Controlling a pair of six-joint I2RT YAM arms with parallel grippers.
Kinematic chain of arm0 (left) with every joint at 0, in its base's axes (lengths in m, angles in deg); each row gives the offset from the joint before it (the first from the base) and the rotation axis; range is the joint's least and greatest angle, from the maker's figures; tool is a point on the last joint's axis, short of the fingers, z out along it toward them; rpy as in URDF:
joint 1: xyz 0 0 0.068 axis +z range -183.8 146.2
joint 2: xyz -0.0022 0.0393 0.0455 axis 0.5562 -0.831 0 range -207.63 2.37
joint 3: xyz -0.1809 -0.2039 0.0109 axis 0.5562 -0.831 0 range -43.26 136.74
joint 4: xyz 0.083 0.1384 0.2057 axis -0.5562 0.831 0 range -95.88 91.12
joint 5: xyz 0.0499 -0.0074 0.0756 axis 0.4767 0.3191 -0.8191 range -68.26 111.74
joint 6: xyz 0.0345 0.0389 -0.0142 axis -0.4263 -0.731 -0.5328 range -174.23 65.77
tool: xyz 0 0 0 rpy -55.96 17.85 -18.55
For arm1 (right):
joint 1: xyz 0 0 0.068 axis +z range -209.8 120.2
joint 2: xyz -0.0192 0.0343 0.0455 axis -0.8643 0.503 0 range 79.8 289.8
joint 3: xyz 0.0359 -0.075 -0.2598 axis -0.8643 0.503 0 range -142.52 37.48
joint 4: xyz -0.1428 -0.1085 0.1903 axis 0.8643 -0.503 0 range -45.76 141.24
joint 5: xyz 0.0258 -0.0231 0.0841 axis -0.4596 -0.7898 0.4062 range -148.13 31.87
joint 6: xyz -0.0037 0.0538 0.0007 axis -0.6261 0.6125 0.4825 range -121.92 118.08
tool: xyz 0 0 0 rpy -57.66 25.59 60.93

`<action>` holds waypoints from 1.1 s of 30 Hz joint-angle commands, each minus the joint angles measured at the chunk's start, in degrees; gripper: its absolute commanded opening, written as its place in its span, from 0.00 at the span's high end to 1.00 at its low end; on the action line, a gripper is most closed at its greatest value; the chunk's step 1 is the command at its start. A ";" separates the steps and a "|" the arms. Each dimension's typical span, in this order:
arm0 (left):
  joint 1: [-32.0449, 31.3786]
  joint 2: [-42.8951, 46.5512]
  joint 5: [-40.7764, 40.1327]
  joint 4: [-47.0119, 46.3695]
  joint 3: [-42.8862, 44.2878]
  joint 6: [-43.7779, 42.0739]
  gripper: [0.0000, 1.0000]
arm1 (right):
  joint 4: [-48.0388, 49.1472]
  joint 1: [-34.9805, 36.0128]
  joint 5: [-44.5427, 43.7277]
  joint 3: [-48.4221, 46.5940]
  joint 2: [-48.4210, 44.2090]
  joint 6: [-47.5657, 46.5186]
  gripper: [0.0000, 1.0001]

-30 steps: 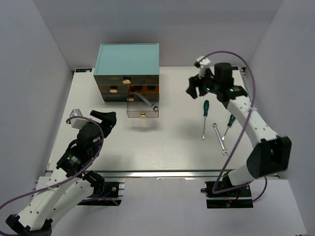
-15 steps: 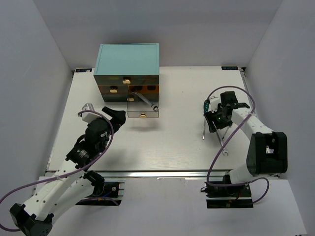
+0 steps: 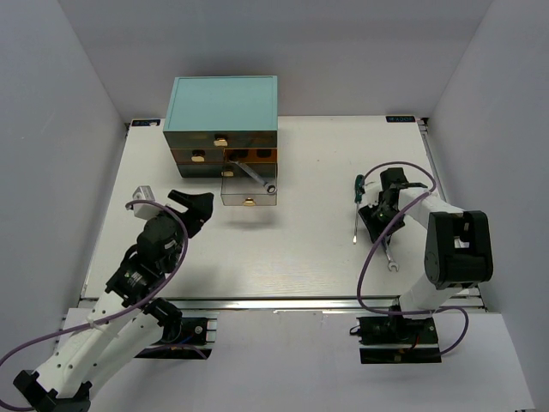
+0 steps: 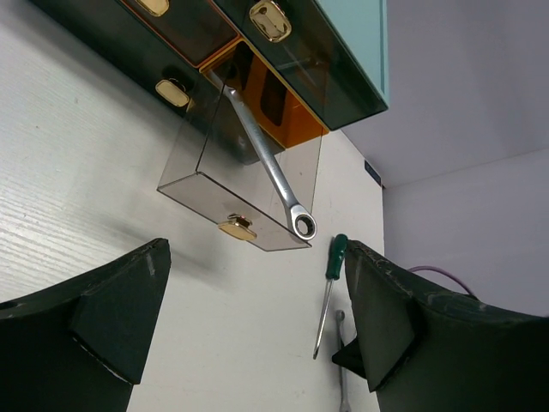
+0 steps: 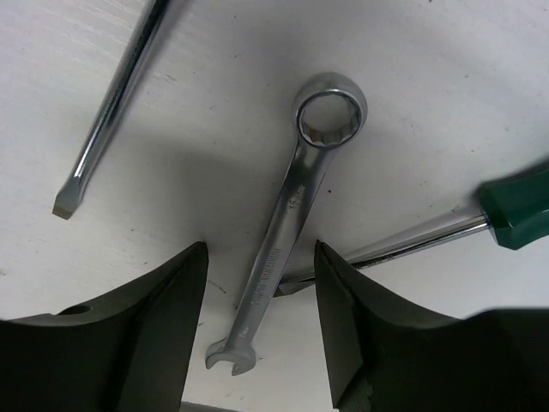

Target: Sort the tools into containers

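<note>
A silver wrench (image 5: 292,219) lies flat on the white table (image 3: 300,249). My right gripper (image 5: 257,343) is open and low over it, with one finger on each side of the wrench's shaft near its open end. In the top view the right gripper (image 3: 378,221) covers the wrench's upper part, and the wrench's lower end (image 3: 390,259) shows. A green-handled screwdriver (image 3: 357,206) lies just left of it. A second screwdriver's green handle (image 5: 519,210) shows at the right. My left gripper (image 3: 190,209) is open and empty, left of the pulled-out drawer (image 3: 249,193). Another wrench (image 3: 256,176) leans out of that drawer.
The teal-topped cabinet (image 3: 225,101) stands at the back left, its other drawers (image 3: 199,157) shut. In the left wrist view the open drawer (image 4: 214,184), its leaning wrench (image 4: 266,163) and the green screwdriver (image 4: 329,283) lie ahead. White walls enclose the table.
My right arm swung from high near the back down to the table and now straddles the wrench. My left gripper shifted forward, then slightly back, still open.
</note>
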 commanded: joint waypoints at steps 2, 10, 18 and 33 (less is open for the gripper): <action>-0.19 0.41 -0.71 1.96 0.07 0.43 0.08 | 0.07 -1.00 -0.76 2.29 0.39 -1.00 0.43; -0.19 0.41 -1.06 2.31 0.42 0.16 0.08 | 0.69 -1.35 -1.37 8.01 0.31 -0.04 0.57; -0.19 1.47 -1.50 3.19 -0.02 1.04 0.08 | 2.79 -1.70 -1.99 11.96 -0.66 0.23 0.60; -0.19 1.65 -2.12 4.86 1.48 0.95 0.08 | 1.57 -2.05 8.54 8.47 -7.94 0.93 1.00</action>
